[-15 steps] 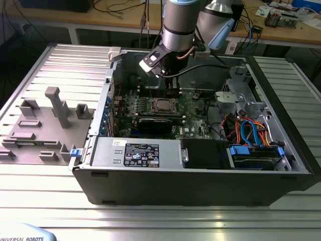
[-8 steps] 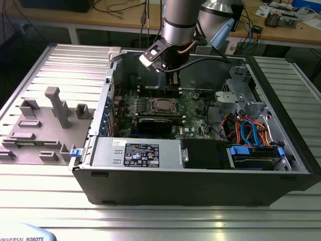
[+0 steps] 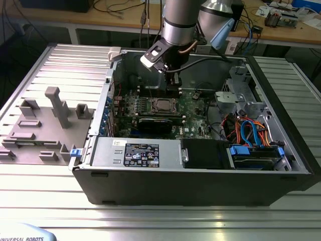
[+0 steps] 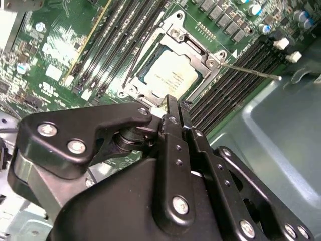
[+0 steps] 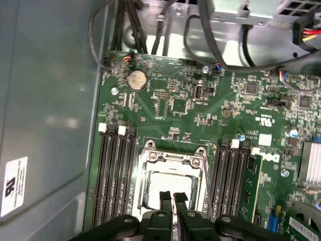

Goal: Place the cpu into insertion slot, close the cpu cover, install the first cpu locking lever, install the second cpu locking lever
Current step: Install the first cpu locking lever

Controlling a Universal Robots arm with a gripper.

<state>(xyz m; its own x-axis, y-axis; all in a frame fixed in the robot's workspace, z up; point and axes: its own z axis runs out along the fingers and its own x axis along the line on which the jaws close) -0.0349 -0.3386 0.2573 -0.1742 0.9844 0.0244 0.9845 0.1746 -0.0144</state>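
An open computer case (image 3: 200, 186) is laid flat on a ribbed metal worktop (image 3: 150, 221), and the arm (image 3: 178, 25) is seen reaching down into it in the exterior view. The jaws are held over the green circuit board (image 5: 200, 120), just beside the socket (image 3: 164, 106).

In both wrist views the chip (image 4: 170, 75) (image 5: 165, 182) is seen seated in the socket, with the cover (image 4: 193, 50) laid flat around its edges and the silvery top shown through the window. Rows of memory slots (image 5: 115, 170) are set on either side. A thin metal lever (image 4: 251, 72) is seen projecting from one socket corner across the slots.

The jaws are drawn narrow (a thin slit is left between the fingertips (image 5: 164, 198)) and nothing is held. The tips are placed over the near edge of the chip; whether it is touched cannot be told.
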